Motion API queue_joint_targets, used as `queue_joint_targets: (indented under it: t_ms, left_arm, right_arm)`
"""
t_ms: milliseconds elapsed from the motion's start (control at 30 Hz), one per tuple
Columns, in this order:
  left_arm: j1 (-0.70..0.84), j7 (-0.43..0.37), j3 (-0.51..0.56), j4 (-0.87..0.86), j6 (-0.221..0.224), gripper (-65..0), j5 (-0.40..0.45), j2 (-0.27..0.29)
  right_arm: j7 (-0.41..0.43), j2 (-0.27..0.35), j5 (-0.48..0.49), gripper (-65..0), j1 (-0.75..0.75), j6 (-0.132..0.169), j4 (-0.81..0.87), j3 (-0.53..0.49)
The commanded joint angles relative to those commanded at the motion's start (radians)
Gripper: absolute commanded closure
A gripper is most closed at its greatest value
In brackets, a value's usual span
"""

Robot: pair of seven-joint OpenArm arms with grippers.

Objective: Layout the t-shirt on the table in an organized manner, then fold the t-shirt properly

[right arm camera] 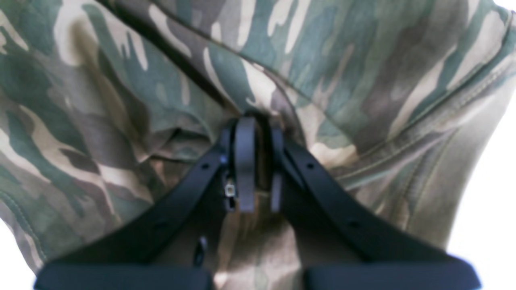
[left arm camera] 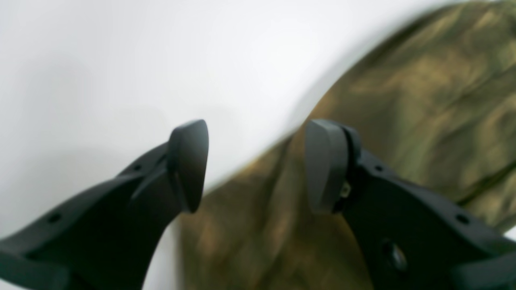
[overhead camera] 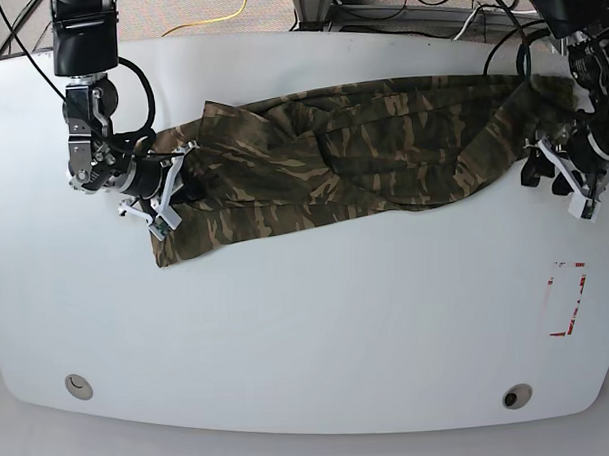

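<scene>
Right gripper [right arm camera: 258, 165] pinches a fold of the t-shirt [overhead camera: 352, 151] at its end, jaws nearly closed on the cloth. Left gripper [left arm camera: 258, 165] hangs with jaws spread wide, empty, over the shirt's other edge. Stretched long across the table [overhead camera: 308, 328], the garment lies well apart from the red tape rectangle [overhead camera: 567, 299] and both grommet holes [overhead camera: 78, 385]

Left wrist view blurred: t-shirt [left arm camera: 403, 121] print smeared, cloth cut off at right and bottom edges. Right gripper [right arm camera: 258, 169] pads hide pinched cloth. Base view: both arms cut off at top edge.
</scene>
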Motion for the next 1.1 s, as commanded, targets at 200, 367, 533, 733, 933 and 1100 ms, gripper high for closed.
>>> queue_joint_targets:
  t_ms: [200,367,533,733,933,1100]
  left_arm:
    - [-0.106,-0.012,0.084,-0.117,0.0,-35.4,0.0,0.028]
    - [-0.152,-0.06,0.16,-0.198,0.0,-35.4,0.002,0.04]
    - [-0.167,-0.089,0.242,-0.249,0.0,-35.3,0.002,0.041]
    - [-0.167,-0.092,0.272,-0.255,0.0,-35.1,0.0,0.043]
    - [-0.118,-0.092,0.27,-0.247,0.0,-32.9,-0.003,0.038]
    - [-0.11,-0.092,0.269,-0.247,0.0,-18.2,0.0,0.035]
  right_arm:
    - [0.0,0.0,0.002,-4.8,0.0,0.0,0.0,0.0]
    - [0.0,0.0,0.002,-4.8,0.0,0.0,0.0,0.0]
    - [0.0,0.0,0.002,-4.8,0.0,0.0,0.0,0.0]
    - [0.0,0.0,0.002,-4.8,0.0,0.0,0.0,0.002]
    - [0.0,0.0,0.002,-4.8,0.0,0.0,0.0,0.003]
    - [0.0,0.0,0.002,-4.8,0.0,0.0,0.0,0.005]
